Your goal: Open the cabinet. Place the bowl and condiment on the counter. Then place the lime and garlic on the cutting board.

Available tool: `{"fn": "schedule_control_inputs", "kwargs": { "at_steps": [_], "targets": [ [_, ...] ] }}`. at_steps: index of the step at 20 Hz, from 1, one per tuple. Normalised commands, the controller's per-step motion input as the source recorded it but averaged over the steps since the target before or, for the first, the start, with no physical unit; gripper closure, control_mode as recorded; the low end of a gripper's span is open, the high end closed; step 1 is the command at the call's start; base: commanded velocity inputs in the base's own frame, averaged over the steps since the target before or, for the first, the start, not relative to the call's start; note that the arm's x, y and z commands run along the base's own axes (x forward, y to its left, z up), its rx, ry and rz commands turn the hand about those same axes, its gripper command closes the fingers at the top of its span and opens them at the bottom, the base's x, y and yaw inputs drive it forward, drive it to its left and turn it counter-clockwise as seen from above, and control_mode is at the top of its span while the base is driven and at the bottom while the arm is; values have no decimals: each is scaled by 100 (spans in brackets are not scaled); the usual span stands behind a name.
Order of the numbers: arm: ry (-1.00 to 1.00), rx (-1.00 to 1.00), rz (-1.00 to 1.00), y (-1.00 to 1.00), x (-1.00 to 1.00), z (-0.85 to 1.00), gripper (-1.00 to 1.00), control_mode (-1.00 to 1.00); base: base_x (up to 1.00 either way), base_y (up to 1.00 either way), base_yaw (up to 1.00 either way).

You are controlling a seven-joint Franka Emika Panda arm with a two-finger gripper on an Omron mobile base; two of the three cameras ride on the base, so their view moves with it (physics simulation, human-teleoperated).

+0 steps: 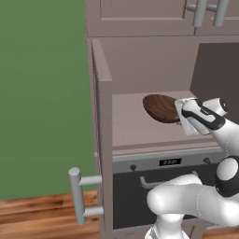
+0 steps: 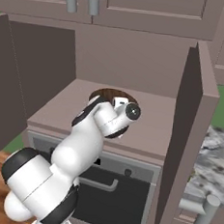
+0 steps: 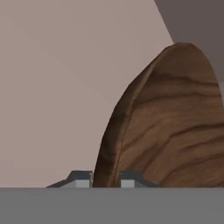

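Now pinching bowl (image 3: 175, 131) rim with gripper (image 3: 106, 178) deep inside cabinet (image 1: 103, 116); thin grip, could slip during lift-out.

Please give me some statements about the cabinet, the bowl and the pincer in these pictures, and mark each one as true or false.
1. The cabinet door is open. True.
2. The bowl is on the marble counter. False: it is inside the cabinet, on the shelf above the dark oven.
3. The pincer is shut on the rim of the bowl. True: in the hand view one fingertip stands on each side of the rim.
4. The bowl is made of white ceramic. False: it is dark-brown wood with grain lines.
5. A red bottle stands beside the bowl on the shelf. False: no bottle is visible on the shelf.
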Motion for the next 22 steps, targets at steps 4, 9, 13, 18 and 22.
{"fn": "schedule_control_inputs", "kwargs": {
  "at_steps": [4,9,13,18,22],
  "targets": [
    [-4,2,0,0,-8,1,100,-100,0,0,0],
    [-10,0,0,0,-26,15,100,-100,0,0,0],
    [-6,-2,0,0,-36,25,100,-100,0,0,0],
    [0,-9,0,1,-34,39,100,-100,0,0,0],
    [0,-11,0,1,-35,41,100,-100,0,0,0]
  ]
}}
